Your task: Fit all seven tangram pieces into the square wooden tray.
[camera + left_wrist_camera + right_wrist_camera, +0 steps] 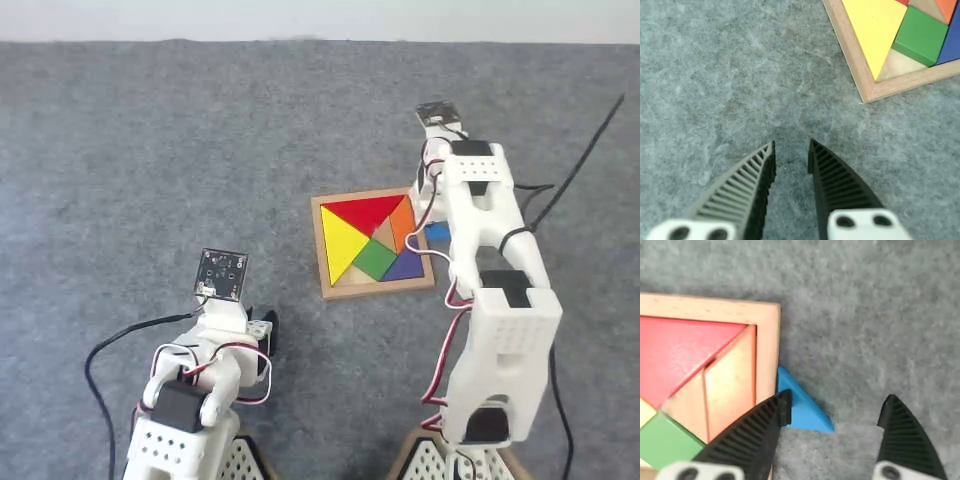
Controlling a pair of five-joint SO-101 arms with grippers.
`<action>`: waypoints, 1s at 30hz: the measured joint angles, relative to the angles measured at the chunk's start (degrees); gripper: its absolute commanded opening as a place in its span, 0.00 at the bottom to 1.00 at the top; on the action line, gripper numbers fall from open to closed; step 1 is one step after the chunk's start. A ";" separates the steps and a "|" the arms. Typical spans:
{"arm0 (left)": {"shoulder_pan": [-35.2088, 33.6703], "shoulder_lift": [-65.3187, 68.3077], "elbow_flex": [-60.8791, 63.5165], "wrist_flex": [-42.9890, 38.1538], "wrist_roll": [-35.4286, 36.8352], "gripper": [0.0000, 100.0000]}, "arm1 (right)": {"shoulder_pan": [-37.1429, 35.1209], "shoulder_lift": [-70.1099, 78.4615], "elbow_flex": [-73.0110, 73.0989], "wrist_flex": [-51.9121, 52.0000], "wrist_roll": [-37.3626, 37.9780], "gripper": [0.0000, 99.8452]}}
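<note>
Five coloured pieces sit inside the square wooden tray (378,291) in the high view: a red triangle (365,212), a yellow triangle (340,245), a green square (375,260), an orange piece (403,222) and a purple piece (406,266). Pale patches show between them; whether these are bare floor or unpainted wood I cannot tell. The tray lies near the middle of the grey-covered table (150,150). A blue triangle (437,232) lies on the table just outside the tray's right wall, under the outstretched right arm (490,220). The left arm (205,360) is folded back near the table's near edge.

In the left wrist view, the left gripper (792,145) hangs over bare table near a tray corner, its fingers a narrow gap apart with nothing between them.

In the right wrist view, the right gripper (837,399) is spread wide and empty above the blue triangle, one fingertip over the piece beside the tray's outer wall.

That triangle looks light, stiff and thin, probably painted wood and a little slick. With one side tight against the wall, the fingers would likely have to close across its two free edges, or nudge it clear first. A low, flat pinch seems needed, or it may pop out sideways.
</note>
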 measured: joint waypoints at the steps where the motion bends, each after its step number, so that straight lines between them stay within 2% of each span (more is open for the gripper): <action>1: 0.00 0.00 0.00 0.00 0.00 0.11 | 0.35 0.00 0.00 0.00 0.00 0.29; 8: 0.00 0.00 0.00 0.00 0.00 0.11 | 0.97 0.00 -0.79 5.63 -0.09 0.29; 16: 0.00 0.00 0.00 0.00 0.00 0.11 | 0.18 -0.44 0.79 6.77 -0.09 0.29; 25: 0.00 0.00 0.00 0.00 0.00 0.11 | 9.67 -7.47 11.43 5.27 0.00 0.29; 30: 0.00 0.00 0.00 0.00 0.00 0.11 | 9.49 -13.80 19.34 1.93 2.37 0.29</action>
